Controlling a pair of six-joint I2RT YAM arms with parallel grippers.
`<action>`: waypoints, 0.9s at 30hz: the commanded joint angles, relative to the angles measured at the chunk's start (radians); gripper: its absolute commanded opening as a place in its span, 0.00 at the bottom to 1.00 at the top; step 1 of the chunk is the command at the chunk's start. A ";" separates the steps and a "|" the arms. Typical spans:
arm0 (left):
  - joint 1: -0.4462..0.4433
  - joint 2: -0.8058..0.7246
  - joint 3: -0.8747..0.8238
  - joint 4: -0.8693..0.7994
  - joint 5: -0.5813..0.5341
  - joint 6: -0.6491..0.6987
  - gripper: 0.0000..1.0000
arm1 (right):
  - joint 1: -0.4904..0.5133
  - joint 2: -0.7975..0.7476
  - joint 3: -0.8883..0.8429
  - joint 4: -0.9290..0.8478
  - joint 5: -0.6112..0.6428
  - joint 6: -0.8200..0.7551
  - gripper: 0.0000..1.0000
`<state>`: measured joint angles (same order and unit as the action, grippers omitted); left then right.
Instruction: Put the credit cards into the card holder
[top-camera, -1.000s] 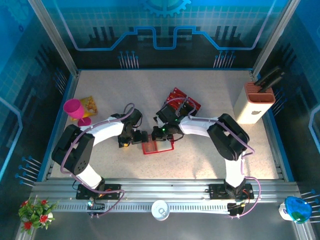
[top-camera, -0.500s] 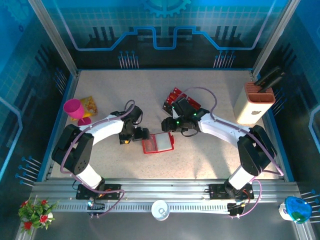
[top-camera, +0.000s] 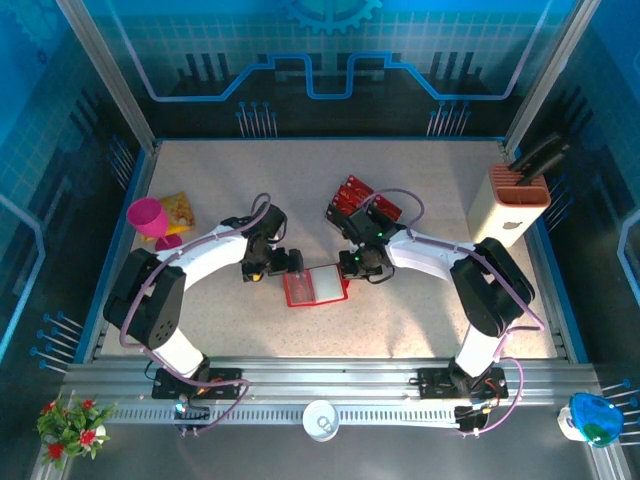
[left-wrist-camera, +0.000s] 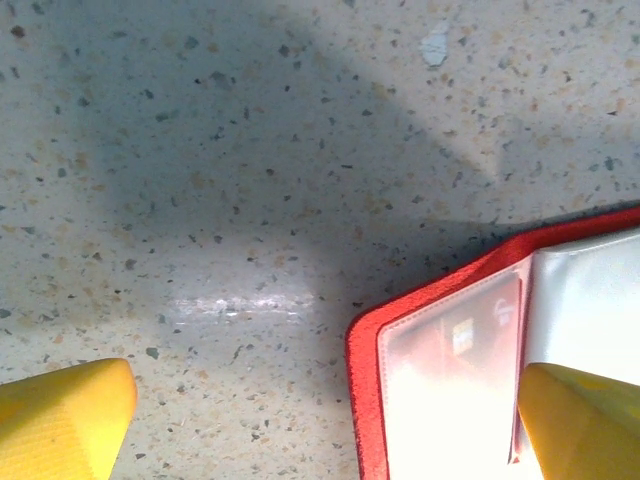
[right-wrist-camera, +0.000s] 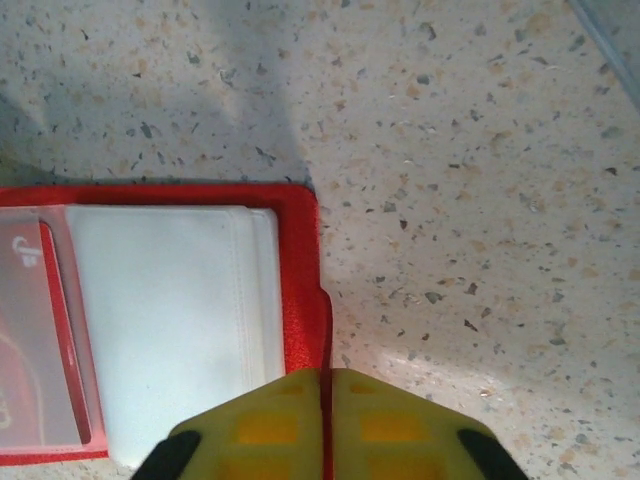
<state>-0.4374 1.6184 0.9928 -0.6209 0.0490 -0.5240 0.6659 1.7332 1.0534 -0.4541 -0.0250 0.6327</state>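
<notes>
The card holder (top-camera: 316, 287) lies open on the table, red-rimmed with pale clear pockets. One red card (right-wrist-camera: 35, 340) sits in a pocket of the card holder (right-wrist-camera: 170, 320). My right gripper (top-camera: 352, 268) is at its right edge; in the right wrist view the right gripper (right-wrist-camera: 325, 385) is shut on the holder's thin red rim. My left gripper (top-camera: 285, 265) stands at the holder's left side. Seen from its wrist, the left gripper (left-wrist-camera: 325, 425) is wide open astride a corner of the card holder (left-wrist-camera: 440, 390), one finger over the pocket. The loose credit cards (top-camera: 347, 192) lie behind my right arm.
A pink cup (top-camera: 148, 218) and a yellow packet (top-camera: 178, 208) stand at the left wall. A beige slotted block (top-camera: 510, 205) with black handles stands at the right wall. Speckled tabletop lies in front of the holder.
My right gripper lifted off the holder's top edge, opened, then came down on its right rim and shut there. The left gripper shifted slightly and stayed open.
</notes>
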 joint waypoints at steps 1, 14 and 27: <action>0.005 -0.018 0.033 -0.018 0.044 0.017 0.99 | -0.014 -0.032 -0.030 -0.020 0.017 0.011 0.02; -0.057 -0.016 0.090 -0.006 0.109 0.005 0.99 | -0.017 -0.188 -0.090 -0.031 0.021 0.090 0.34; -0.139 0.001 0.069 0.019 0.102 -0.005 0.99 | 0.062 -0.054 -0.018 0.110 -0.083 0.214 0.09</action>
<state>-0.5632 1.6184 1.0710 -0.6117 0.1360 -0.5247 0.7040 1.6245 1.0058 -0.3836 -0.0841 0.8051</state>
